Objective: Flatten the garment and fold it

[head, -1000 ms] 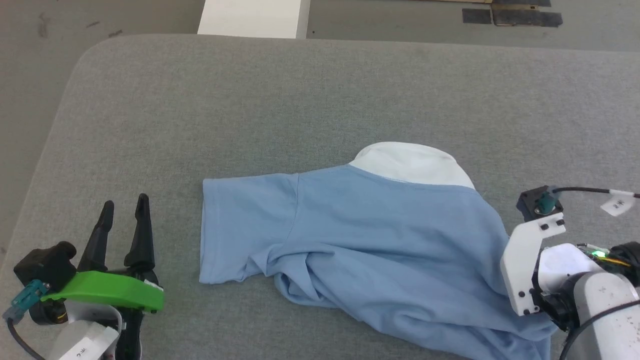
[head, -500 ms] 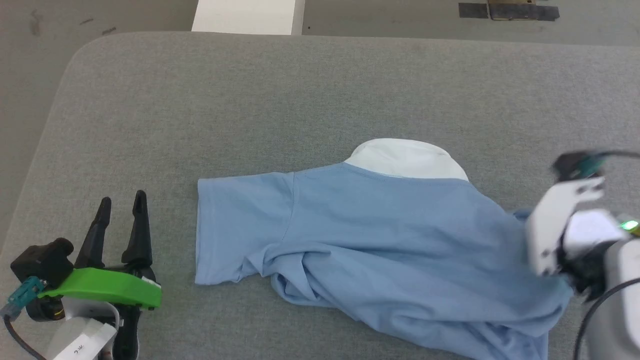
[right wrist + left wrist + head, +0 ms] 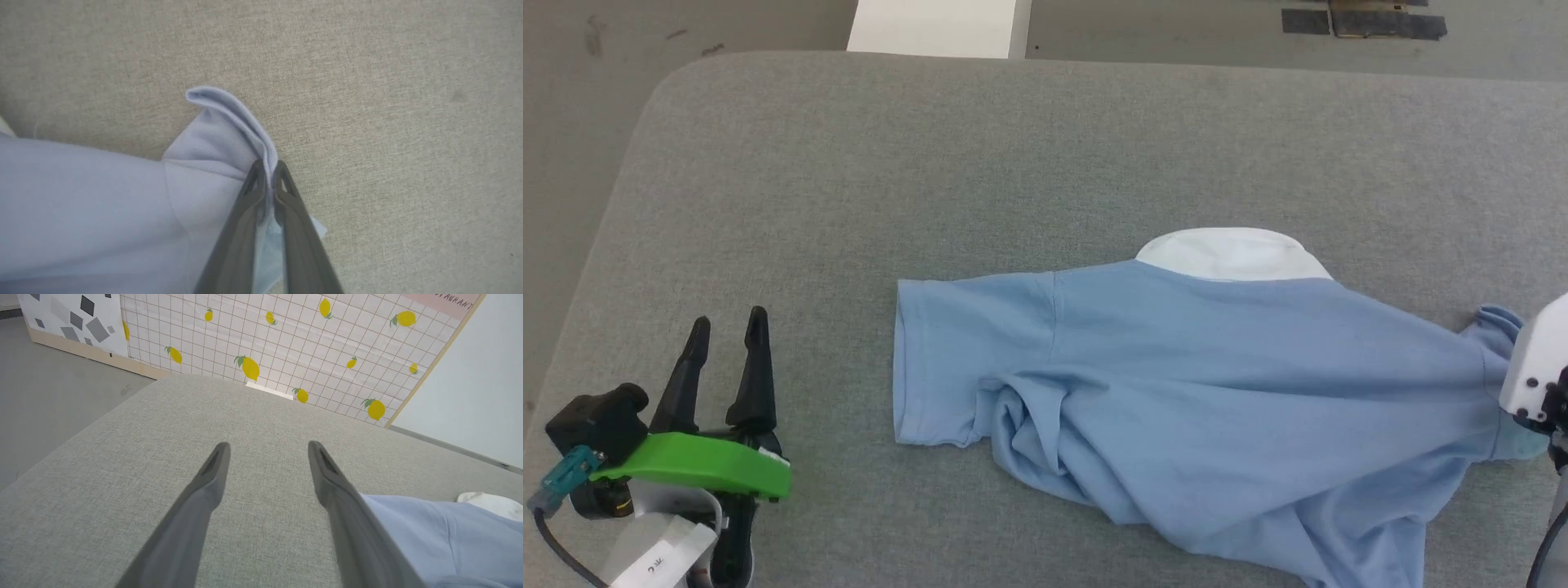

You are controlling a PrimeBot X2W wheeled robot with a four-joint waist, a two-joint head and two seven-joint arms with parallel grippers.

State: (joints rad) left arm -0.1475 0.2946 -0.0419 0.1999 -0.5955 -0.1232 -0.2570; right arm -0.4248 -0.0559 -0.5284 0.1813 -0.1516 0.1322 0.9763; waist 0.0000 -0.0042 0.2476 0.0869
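Surface: grey woven-fabric tabletop with a rounded corner. Beyond it on the floor, one white board and dark tape patches. One light blue soft short-sleeved shirt lies right of centre, white neck piece on the far side, folds bunched under the near sleeve. The right gripper has its fingers pressed together, pinching the sleeve hem. The left gripper has its fingers spread, well apart from the shirt. Against a second ago: shirt dragged rightward and stretched flatter, left gripper unmoved. Count: one shirt, two grippers.
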